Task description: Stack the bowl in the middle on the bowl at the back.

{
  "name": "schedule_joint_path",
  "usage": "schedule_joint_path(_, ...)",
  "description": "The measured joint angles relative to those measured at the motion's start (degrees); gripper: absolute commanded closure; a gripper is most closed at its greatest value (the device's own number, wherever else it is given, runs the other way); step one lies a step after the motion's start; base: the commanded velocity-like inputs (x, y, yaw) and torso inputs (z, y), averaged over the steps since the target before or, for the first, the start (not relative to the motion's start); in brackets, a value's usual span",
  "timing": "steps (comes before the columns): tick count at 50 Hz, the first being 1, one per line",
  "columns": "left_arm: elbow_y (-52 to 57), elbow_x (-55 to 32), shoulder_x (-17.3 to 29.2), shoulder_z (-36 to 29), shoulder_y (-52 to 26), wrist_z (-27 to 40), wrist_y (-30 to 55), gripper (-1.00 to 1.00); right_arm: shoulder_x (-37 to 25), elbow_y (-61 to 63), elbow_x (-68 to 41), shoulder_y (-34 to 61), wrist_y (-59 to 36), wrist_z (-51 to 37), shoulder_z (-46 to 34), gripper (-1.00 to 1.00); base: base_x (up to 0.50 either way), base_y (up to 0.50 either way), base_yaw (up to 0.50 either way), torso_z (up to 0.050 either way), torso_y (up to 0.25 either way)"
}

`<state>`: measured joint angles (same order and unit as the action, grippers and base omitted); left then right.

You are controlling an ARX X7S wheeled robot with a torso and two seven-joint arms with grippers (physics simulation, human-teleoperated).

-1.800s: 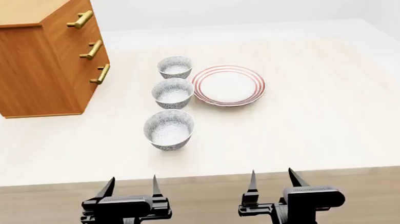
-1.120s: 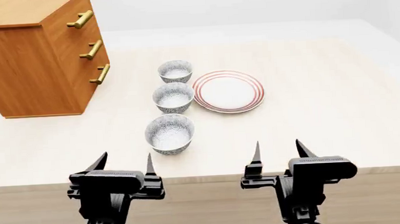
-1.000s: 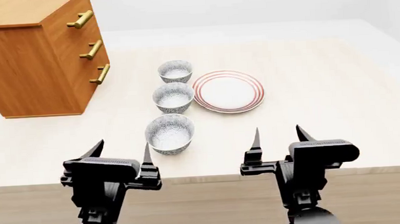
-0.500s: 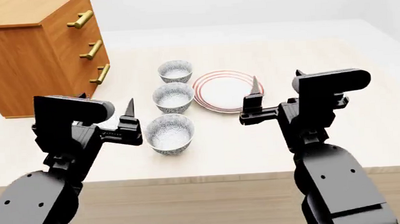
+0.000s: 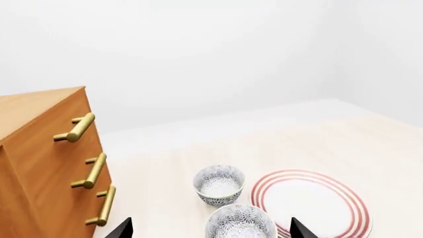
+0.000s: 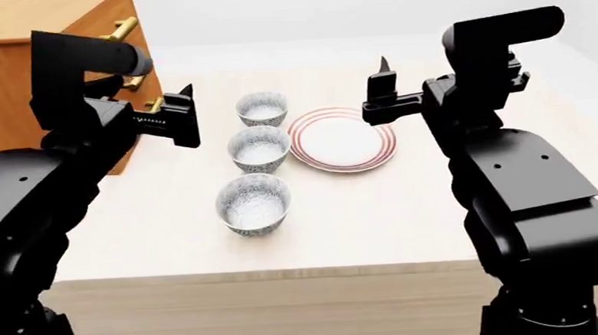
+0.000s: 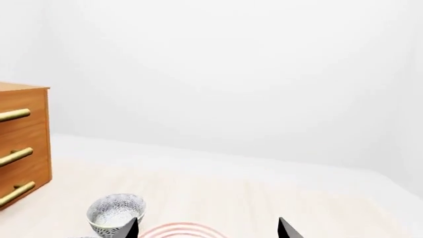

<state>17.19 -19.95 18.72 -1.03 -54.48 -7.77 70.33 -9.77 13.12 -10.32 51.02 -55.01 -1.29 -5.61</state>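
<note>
Standing in one row on bench (image 6: 465, 197): back bowl (image 6: 262, 108), middle bowl (image 6: 259, 148), front bowl (image 6: 252, 204), each apart; red-ringed plate (image 6: 342, 140) just beside middle bowl; wooden drawer chest (image 6: 6, 45) near row; left gripper (image 6: 173, 116) and right gripper (image 6: 418, 92) raised, jaws released, nothing held

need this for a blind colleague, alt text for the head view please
Three small speckled grey-blue bowls, back, middle and front, line a pale wooden table beside a red-ringed white plate; two black arms hover with both pincers empty.
</note>
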Motion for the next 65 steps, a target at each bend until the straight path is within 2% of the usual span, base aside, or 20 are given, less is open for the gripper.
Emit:
schedule_joint_path(17, -3.18, -1.2, 0.99, -2.08, -4.01, -1.86, 1.69, -1.0, -0.46, -3.01, -0.64, 3.63, -1.05, 0.18, -0.38, -1.0, 0.36, 0.0, 0.0, 0.0, 0.0)
schedule_joint_path(52, -4.01, -1.97, 1.92, -3.5, -5.66, -2.18, 1.78, -1.0, -0.78, -3.83, -2.04, 4.53, -1.96, -0.41, -0.87, -1.0, 0.38, 0.0, 0.0, 0.0, 0.0)
schedule_joint_path(65, -3.4, -2.17, 1.68, -2.64, -5.43, -0.84, 3.96, -1.0, -1.33, -0.96, -2.83, 3.89, -1.15, -0.54, -0.2, -1.0, 0.0, 0.0, 0.0, 0.0, 0.001)
